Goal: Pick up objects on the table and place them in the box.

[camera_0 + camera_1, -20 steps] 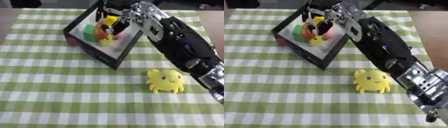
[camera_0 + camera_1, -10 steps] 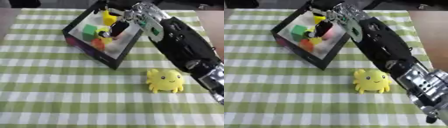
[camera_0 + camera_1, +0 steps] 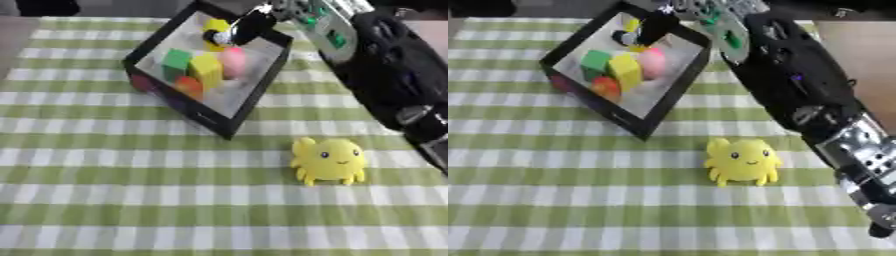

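- Green and white checks cover the cloth (image 3: 105, 200) on the table, and everything sits on it.
- Look to the left and far side first: your black box (image 3: 229, 125) sits there, turned at a slant, with dark walls and a pale floor.
- Inside the box you can see a green block (image 3: 176, 61), a yellow block (image 3: 206, 70) just beside it, a pink round thing (image 3: 233, 61) next to that, and a small red-orange thing (image 3: 189, 86) in front of the blocks.
- At the far corner of the box there is one more yellow thing (image 3: 216, 26), partly hidden by your hand.
- Your right hand (image 3: 248, 27) is over that far corner of the box, fingers pointing nearly level over it.
- Those fingers are wide open and hold nothing; they look like a dark blur.
- Your right arm (image 3: 798, 85) is big and black with a silver end, and it runs from the lower right up to the box.
- Now look to the right and nearer side: the yellow toy (image 3: 742, 161) sits on the cloth, outside the box.
- It is soft and round, bright yellow, with two dark eyes, a small smile and short stubby legs.
- It is near the front corner of the box but not touching it, and your arm passes just beside it on the right.
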Robot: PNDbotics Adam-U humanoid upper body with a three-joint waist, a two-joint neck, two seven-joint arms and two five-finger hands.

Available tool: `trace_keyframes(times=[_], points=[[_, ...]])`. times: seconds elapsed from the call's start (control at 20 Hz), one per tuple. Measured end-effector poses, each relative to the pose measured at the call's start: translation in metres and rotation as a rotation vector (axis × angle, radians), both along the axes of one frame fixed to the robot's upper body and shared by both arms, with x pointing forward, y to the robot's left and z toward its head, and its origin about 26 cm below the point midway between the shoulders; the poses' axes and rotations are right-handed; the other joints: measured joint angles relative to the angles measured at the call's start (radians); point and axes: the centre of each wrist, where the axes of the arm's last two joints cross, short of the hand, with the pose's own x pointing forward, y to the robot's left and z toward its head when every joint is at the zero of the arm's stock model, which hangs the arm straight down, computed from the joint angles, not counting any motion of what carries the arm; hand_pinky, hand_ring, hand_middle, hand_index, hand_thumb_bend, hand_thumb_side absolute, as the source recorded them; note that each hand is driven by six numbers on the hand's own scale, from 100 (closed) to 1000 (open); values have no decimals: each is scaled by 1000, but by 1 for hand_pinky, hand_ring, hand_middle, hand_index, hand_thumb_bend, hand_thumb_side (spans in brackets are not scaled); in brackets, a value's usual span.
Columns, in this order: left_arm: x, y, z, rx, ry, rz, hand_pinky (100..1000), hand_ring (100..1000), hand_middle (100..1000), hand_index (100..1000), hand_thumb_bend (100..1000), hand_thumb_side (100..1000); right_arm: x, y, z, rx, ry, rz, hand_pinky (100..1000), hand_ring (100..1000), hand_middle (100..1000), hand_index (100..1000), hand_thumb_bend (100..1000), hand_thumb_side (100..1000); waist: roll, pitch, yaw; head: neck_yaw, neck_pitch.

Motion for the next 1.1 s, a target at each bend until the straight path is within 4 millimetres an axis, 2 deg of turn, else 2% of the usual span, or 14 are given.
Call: trace_keyframes(times=[0.3, 0.55, 0.85, 1.1], points=[[0, 1, 0, 0, 2, 4, 863, 787, 775, 819, 410, 603, -21, -20, 27, 88, -38, 10, 879, 871, 869, 900, 340, 497, 0, 0, -10, 7, 0], [-1, 1, -1, -1, 5, 9, 862, 786, 774, 819, 411, 602, -46, -43, 39, 98, -42, 11, 872, 863, 857, 891, 336, 480, 0, 0, -23, 16, 1], [-1, 4, -1, 7, 10, 16, 861, 786, 774, 819, 414, 600, -88, -69, 33, 22, 15, 1, 871, 861, 850, 887, 338, 493, 0, 0, -43, 28, 5], [-1, 4, -1, 9, 9, 17, 861, 792, 774, 819, 416, 599, -132, -79, 24, -24, 60, 9, 867, 855, 842, 881, 326, 497, 0, 0, -61, 34, 5]])
